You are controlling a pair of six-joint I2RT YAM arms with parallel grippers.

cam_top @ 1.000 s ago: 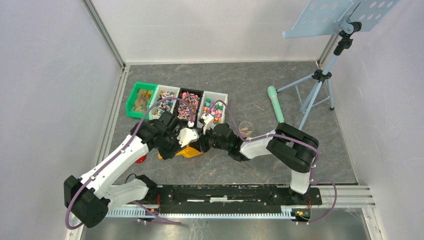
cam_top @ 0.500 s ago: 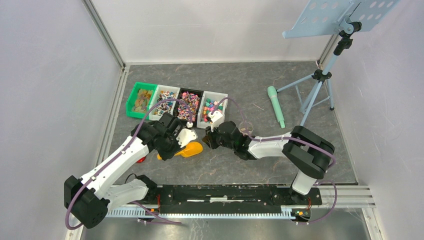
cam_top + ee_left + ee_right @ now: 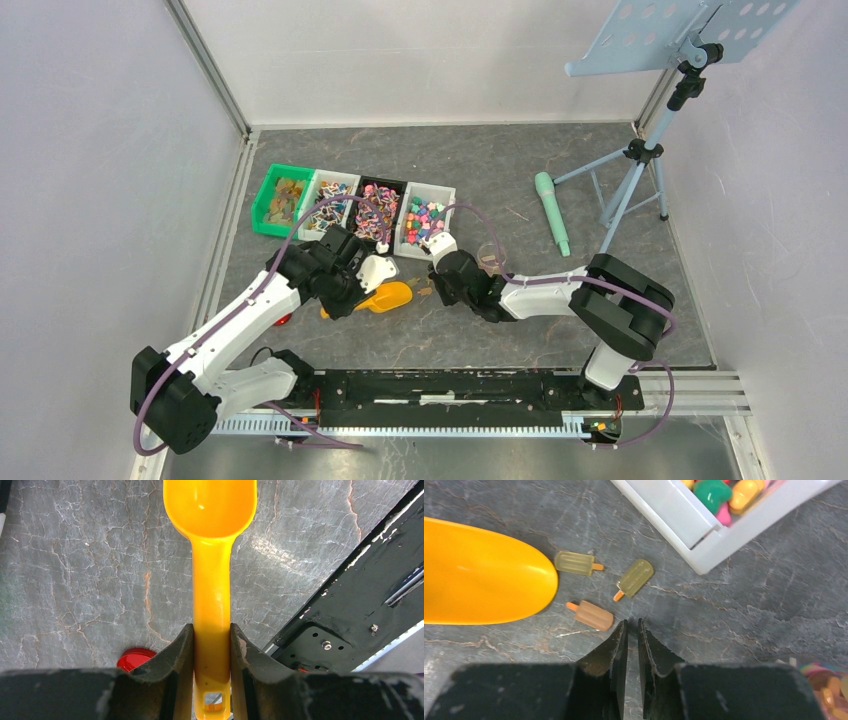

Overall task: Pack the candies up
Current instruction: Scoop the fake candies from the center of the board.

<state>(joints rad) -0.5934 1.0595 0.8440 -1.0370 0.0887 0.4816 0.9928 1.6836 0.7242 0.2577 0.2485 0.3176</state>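
3 loose candies (image 3: 591, 615) lie on the table (image 3: 749, 605) between the bowl of the scoop (image 3: 479, 575) and the white bin (image 3: 684, 525). The brown one is nearest, just ahead and left of the right gripper (image 3: 631, 625), lying crosswise to it. Its fingers are almost pinched together, gripping nothing. The left gripper (image 3: 212, 635) clamps the scoop handle.
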